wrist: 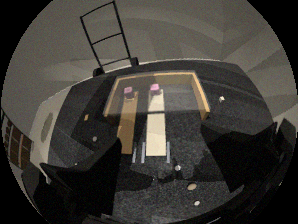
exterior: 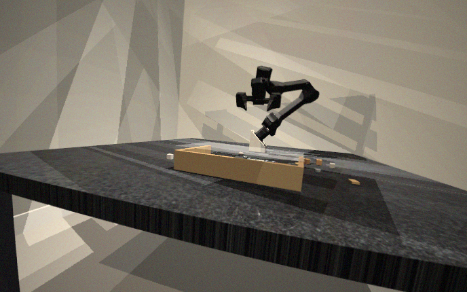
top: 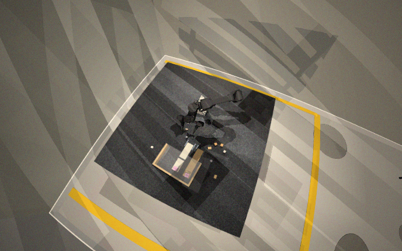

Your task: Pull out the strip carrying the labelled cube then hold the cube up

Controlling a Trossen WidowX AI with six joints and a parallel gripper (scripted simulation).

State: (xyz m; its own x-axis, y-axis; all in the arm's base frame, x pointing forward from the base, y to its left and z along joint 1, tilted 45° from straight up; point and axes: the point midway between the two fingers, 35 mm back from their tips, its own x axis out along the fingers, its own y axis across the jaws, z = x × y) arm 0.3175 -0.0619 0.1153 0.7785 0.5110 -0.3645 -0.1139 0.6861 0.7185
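A shallow wooden tray [top: 170, 175] [exterior: 234, 168] [wrist: 200, 94] lies on the dark table top. Two strips run side by side out of its open side toward the arm: a cream strip [top: 186, 151] [wrist: 154, 137] and a tan strip [top: 196, 156] [wrist: 125, 132]. The cream strip seems to have a break partway along. A pink cube sits on the far end of each: one on the cream strip [top: 174, 168] [wrist: 154, 87], one on the tan strip [top: 186, 174] [wrist: 128, 88]. No label is readable. My gripper [top: 189, 124] [exterior: 257, 103] [wrist: 161, 135] is open and empty. It hangs high above the table, short of the strips' near ends.
Several small loose cubes lie around the tray: a group to one side [top: 215, 144] [exterior: 318, 161], one farther out [top: 215, 176] [exterior: 353, 181], and a white one on the other side [top: 152, 146] [exterior: 169, 156]. A white wedge [exterior: 256, 144] stands at the arm's base.
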